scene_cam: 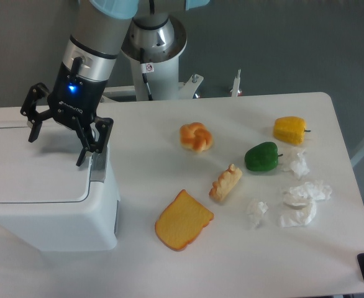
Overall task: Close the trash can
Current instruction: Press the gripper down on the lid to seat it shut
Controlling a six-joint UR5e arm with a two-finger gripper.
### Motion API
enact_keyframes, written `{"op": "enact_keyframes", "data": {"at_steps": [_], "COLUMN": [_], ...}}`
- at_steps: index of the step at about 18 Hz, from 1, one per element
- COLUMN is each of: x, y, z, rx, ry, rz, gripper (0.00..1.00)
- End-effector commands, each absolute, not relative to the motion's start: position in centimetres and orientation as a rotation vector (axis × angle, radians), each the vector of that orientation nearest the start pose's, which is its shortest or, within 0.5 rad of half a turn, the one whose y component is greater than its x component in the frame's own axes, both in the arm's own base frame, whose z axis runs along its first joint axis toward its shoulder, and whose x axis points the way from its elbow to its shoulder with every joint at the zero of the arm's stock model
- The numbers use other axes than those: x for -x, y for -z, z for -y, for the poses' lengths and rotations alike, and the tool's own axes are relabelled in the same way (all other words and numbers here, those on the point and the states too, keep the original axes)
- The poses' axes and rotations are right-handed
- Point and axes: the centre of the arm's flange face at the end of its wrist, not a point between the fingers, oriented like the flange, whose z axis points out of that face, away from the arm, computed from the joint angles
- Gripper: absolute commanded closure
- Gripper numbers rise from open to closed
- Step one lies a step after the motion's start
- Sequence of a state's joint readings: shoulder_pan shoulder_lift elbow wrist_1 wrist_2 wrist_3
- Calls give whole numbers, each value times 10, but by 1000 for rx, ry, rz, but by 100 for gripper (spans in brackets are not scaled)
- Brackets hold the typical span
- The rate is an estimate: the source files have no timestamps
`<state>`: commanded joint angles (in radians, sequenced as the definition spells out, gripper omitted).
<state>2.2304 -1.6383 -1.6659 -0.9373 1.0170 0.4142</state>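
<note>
I'm reading the trash can (45, 205) at lower left of frame w/ lid lying flat, i.e. apparently closed, while the gripper (58, 139) is hovering just above it, fingers spread wide & holding nothing, so I'm judging only retraction/confirmation is left.

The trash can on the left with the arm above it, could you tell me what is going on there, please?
The gripper hovers open above the trash can, holding nothing. The white lid lies flat, so the can looks closed. Toy food and crumpled tissues sit untouched on the table to the right.
</note>
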Motion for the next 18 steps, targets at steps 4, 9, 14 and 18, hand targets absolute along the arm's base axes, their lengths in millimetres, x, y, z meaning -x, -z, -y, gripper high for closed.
{"op": "enact_keyframes", "data": {"at_steps": [4, 9, 14, 18], "x": [186, 186, 189, 189], "y": [-492, -491, -487, -489], "z": [-543, -543, -542, -543], "rx": [2452, 2454, 2472, 2471], "ry": [300, 299, 276, 278], "rz": [135, 136, 151, 160], "gripper": [0, 0, 0, 0]}}
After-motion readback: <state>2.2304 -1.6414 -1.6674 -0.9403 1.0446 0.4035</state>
